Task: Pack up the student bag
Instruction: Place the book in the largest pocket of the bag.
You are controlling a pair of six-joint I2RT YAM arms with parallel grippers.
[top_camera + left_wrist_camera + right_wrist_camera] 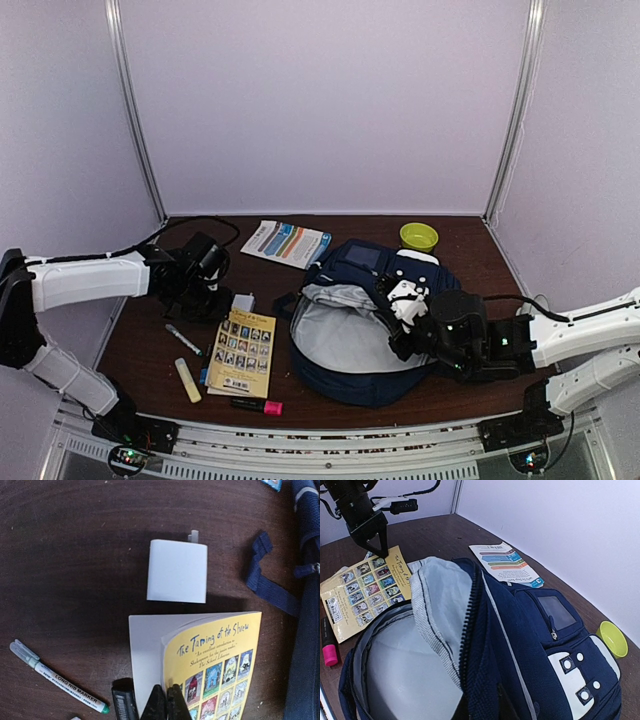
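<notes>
student bag (345,340): centre-right of table, mouth gaping left
right gripper (408,325): clenched on the bag's zip rim, lifting it
paperback (242,350): just left of bag, long axis near-far
left gripper (166,705): clenched at its far edge; nearer arm

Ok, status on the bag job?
Left fingers shut at edge of yellow paperback book, grip unclear. Right fingers shut on rim of navy blue fabric backpack, mouth held open. Nothing blocking the opening.
</notes>
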